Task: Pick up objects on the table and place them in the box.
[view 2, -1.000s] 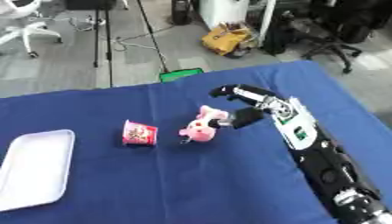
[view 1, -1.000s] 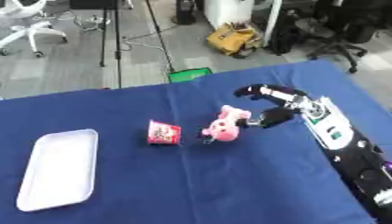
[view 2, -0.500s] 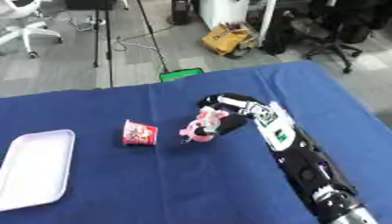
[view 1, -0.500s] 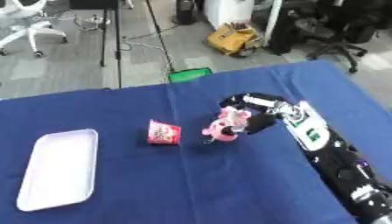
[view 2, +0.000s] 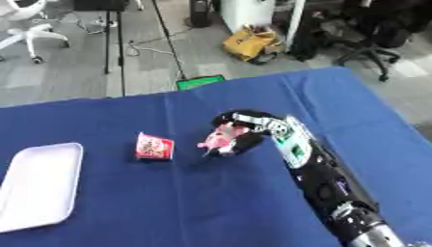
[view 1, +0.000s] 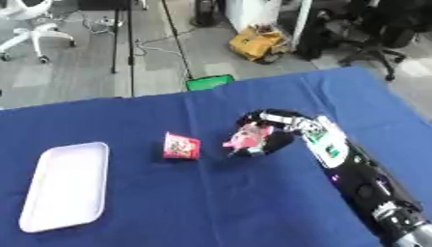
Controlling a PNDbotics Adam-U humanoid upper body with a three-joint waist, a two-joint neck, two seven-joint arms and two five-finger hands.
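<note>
A pink toy figure [view 1: 246, 137] stands near the middle of the blue table. My right hand [view 1: 273, 131] comes in from the lower right and has its fingers and thumb open over the toy. To the toy's left a small red and pink cup [view 1: 181, 146] lies on its side. A white tray [view 1: 65, 185] lies at the left of the table, with nothing in it. My left hand shows in neither view.
The blue table [view 1: 211, 212] ends at its far edge just behind the toy. Beyond it on the floor are a green object [view 1: 209, 81], a yellow bag [view 1: 259, 42], tripod legs and office chairs.
My right hand moved left onto the pink toy and has not yet closed its fingers round it. The cup and the tray have stayed where they were.
</note>
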